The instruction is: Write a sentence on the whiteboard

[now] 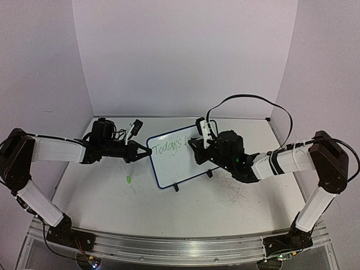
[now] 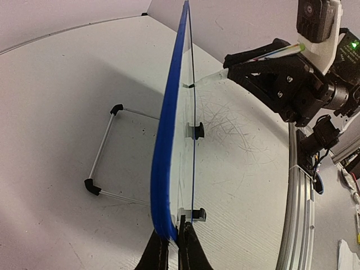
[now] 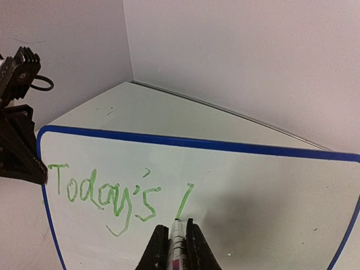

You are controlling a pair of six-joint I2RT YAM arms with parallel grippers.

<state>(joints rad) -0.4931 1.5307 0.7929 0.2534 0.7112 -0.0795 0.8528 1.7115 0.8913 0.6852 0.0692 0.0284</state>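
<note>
From above, the left claw (image 1: 143,152) is pinched shut on the nine-o'clock edge of the whiteboard (image 1: 169,169), which stands mid-table (image 1: 101,197). The right claw (image 1: 198,147) sits at the board's three-o'clock side.

The left wrist view shows the blue frame edge-on between the closed fingers, two black feet (image 2: 197,130) on the tabletop, and at one o'clock a marker (image 2: 214,76) touching the board.

In the right wrist view, the claw grips the marker, tip under a green stroke after the sentence (image 3: 107,194), so far "Today's".
</note>
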